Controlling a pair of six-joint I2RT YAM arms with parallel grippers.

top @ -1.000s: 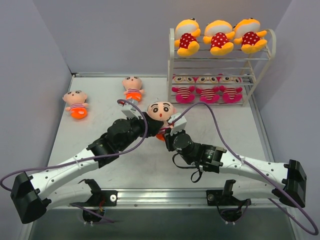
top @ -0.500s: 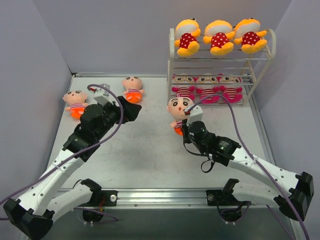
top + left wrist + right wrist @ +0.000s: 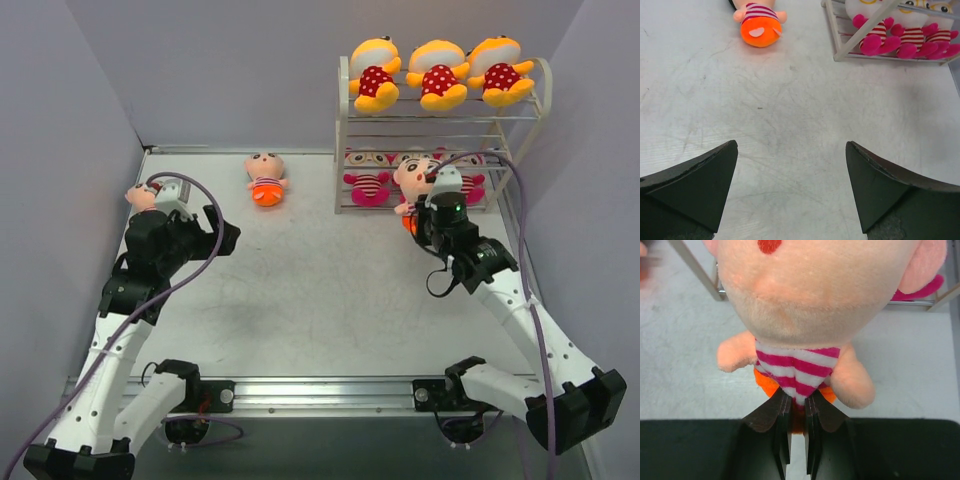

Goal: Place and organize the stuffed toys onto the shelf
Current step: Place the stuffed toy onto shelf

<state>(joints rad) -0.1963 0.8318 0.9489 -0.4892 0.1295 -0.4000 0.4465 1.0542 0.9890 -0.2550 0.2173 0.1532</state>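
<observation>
A wire shelf (image 3: pixel 343 130) holds three yellow dolls (image 3: pixel 437 75) on top and three pink-striped dolls (image 3: pixel 368 182) at the bottom. The right gripper (image 3: pixel 797 402) pinches a peach-faced doll (image 3: pixel 805 300) in front of the shelf. Two loose dolls (image 3: pixel 265 178) lie on the table (image 3: pixel 330 290), beside the wide-open, empty left gripper (image 3: pixel 791 146).

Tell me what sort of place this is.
Probably a robot test cell, not a home: a bare metal table boxed in by plain grey walls, a left arm and a right arm bolted at its near edge, and a white wire shelf holding matching plush dolls as props.
</observation>
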